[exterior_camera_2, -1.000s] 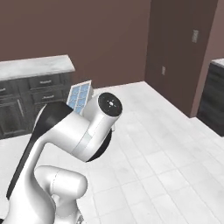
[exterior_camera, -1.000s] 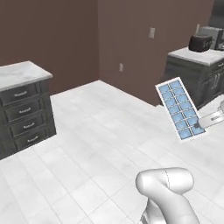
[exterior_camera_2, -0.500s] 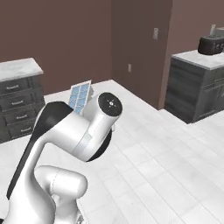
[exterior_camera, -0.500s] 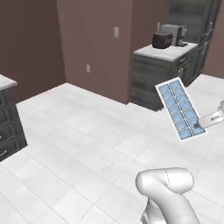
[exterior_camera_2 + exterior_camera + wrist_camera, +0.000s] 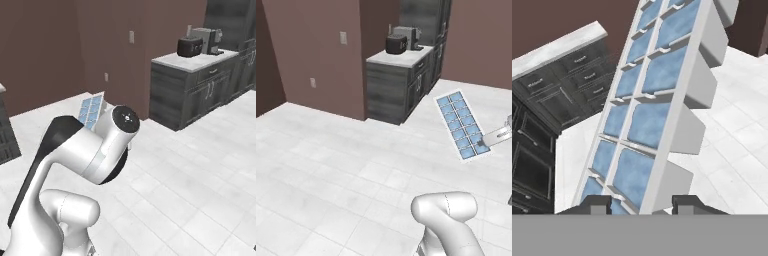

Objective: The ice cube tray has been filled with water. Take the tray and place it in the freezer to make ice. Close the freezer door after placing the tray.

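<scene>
Right now my left base view gives me the clearest look at the ice cube tray (image 5: 463,125): it hangs in the air above the white tiled floor (image 5: 331,165), tilted on a slant, with its two rows of pale-blue water (image 5: 460,120) cells facing the camera. The fingers (image 5: 487,145) hold it by its lower right end, and I can see the dark grey tips meeting the tray's corner there. From the right base view the arm's white elbow blocks most of it, so I only catch the far end of the tray (image 5: 91,110) poking out above the arm. The hand view puts me right up against the tray (image 5: 657,100), running away from the camera on a diagonal, its white cell bottoms showing along one side; the two dark fingertips (image 5: 597,204) sit either side of its near end, clamped on it.

Around me are dark reddish-brown walls and a dark grey cabinet run with a pale worktop (image 5: 401,57). On it stand a black toaster (image 5: 396,44) and a coffee machine (image 5: 411,37); the right base view shows the same pair from the other side. Behind them rises a tall dark grey cabinet (image 5: 426,20). The tray is well apart from it.
</scene>
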Available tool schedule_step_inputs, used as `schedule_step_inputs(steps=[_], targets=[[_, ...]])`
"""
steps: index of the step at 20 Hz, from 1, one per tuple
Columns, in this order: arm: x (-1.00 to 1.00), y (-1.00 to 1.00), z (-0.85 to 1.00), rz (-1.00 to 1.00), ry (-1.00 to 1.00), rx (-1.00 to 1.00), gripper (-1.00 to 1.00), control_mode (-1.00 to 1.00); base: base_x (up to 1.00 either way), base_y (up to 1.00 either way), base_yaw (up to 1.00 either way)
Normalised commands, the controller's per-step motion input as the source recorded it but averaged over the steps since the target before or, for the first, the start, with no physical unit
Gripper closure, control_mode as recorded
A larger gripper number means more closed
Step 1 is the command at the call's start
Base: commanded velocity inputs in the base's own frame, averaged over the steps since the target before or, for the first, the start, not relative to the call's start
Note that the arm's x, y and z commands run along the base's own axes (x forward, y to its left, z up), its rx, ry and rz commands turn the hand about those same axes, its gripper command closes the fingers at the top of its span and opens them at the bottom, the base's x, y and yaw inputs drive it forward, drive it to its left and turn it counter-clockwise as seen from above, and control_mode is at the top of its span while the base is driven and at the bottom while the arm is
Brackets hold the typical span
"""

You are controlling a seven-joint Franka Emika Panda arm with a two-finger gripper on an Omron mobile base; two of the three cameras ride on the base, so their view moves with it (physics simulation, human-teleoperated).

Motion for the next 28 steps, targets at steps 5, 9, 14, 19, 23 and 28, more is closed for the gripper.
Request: schedule_step_inputs(steps=[5, 9, 14, 19, 23, 28], targets=[[0.00, 0.00, 0.00, 0.00, 0.00, 0.00, 1.00, 1.00, 0.07, 0.00, -0.39], [0.00, 0.00, 0.00, 0.00, 0.00, 0.00, 1.00, 1.00, 0.07, 0.00, -0.37], [0.00, 0.00, 0.00, 0.00, 0.00, 0.00, 1.00, 1.00, 0.11, 0.00, -0.35], [0.00, 0.00, 0.00, 0.00, 0.00, 0.00, 1.00, 1.00, 0.16, 0.00, -0.34], [0.00, 0.00, 0.00, 0.00, 0.00, 0.00, 1.00, 1.00, 0.30, 0.02, -0.34], [0.00, 0.00, 0.00, 0.00, 0.00, 0.00, 1.00, 1.00, 0.32, 0.01, -0.36]])
